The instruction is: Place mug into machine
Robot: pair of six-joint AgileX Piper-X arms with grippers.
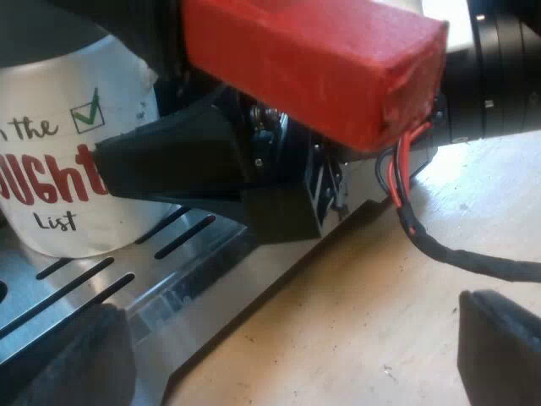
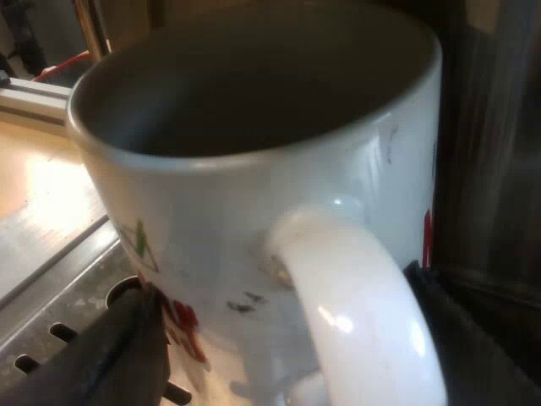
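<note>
- On the slotted metal drip tray [image 1: 101, 279] the mug [image 1: 51, 152] is sitting upright, its printed side showing to the left wrist camera.
- Either side of the mug's lower body, the right tool [image 2: 283, 364] is pinching it, one black finger [image 1: 169, 165] pressing flat against the white wall.
- The mug's handle [image 2: 363, 304] is pointing back toward the right wrist, the arm reaching in low and roughly level over the tray.
- Beside the tray's edge, the left tool [image 1: 283, 355] is hanging low over the wooden surface [image 1: 355, 279], its fingers spreading wide and gripping nothing.
</note>
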